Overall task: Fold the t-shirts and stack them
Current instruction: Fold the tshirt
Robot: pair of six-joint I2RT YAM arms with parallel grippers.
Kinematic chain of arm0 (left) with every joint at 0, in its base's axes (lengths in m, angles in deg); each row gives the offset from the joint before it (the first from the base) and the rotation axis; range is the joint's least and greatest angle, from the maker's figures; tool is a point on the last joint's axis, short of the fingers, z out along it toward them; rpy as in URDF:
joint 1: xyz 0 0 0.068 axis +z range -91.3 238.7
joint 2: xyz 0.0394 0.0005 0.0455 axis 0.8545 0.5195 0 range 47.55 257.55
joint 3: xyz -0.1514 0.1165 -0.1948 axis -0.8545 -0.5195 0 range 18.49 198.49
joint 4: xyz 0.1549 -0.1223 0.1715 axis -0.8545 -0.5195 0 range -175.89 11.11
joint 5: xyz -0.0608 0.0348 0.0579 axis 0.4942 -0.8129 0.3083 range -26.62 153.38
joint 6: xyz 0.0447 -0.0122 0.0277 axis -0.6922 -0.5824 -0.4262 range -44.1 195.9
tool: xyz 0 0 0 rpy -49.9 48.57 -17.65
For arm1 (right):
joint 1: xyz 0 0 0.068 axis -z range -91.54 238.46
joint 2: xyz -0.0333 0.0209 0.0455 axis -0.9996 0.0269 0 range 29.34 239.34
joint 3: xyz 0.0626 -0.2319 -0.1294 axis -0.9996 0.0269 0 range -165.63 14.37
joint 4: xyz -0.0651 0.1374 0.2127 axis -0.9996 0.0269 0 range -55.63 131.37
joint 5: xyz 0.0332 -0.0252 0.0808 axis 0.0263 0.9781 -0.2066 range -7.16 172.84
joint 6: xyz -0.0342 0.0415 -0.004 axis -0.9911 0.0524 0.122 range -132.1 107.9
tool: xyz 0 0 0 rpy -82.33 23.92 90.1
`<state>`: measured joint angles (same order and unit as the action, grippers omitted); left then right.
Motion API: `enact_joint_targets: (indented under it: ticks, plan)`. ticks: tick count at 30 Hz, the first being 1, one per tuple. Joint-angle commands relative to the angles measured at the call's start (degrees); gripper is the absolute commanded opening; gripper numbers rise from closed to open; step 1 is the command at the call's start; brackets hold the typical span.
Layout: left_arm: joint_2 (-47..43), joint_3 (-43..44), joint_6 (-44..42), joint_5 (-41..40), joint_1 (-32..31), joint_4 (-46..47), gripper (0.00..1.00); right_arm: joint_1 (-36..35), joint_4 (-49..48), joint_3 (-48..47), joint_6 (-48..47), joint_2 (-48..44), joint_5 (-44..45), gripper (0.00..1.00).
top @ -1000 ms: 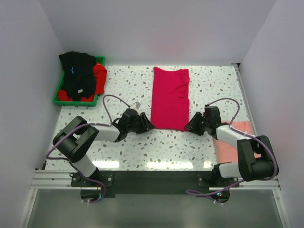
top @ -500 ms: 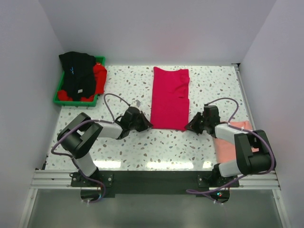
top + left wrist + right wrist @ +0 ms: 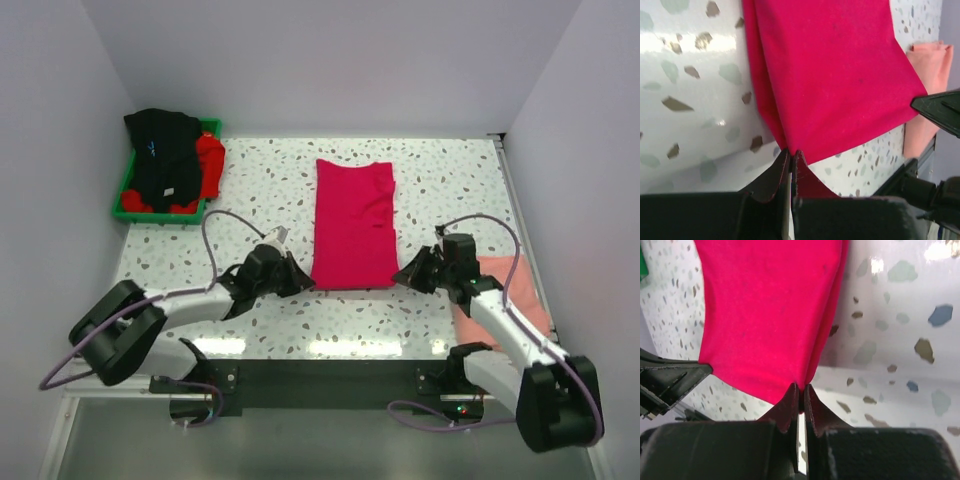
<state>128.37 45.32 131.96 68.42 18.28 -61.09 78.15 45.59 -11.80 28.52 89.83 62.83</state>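
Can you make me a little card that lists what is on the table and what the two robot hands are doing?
Middle: crimson-pink shirt, a long folded strip on the table
Left gripper: shut, pinching the shirt's near left corner
Right gripper: shut, pinching the shirt's near right corner
Green tray: far left corner, holding a black shirt draped over a bright red shirt
Salmon-pink shirt: near right, partly under the right arm
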Motion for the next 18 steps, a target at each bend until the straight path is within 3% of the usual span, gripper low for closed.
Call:
enact_joint_targets:
  ticks: [1,8,12,18]
  plan:
    - [-9.0,-3.8,0.5,-2.4,-2.3,-4.0,0.0,0.1,11.1,3.1,-2.2,-10.7,-1.4,0.0]
    - [-25.0,-9.1,4.8,-8.6,-12.7,-12.1,0.0,0.1,28.5,5.7,-2.0,-33.0,-3.3,0.0]
    - [-29.7,-10.1,7.4,-10.7,-16.8,-13.3,0.0,0.0,36.4,4.7,-2.3,-40.8,-3.8,0.0]
    - [-29.7,-7.2,8.1,-14.7,-18.8,-15.0,0.0,0.1,39.0,1.0,-2.8,-41.9,-2.1,0.0]
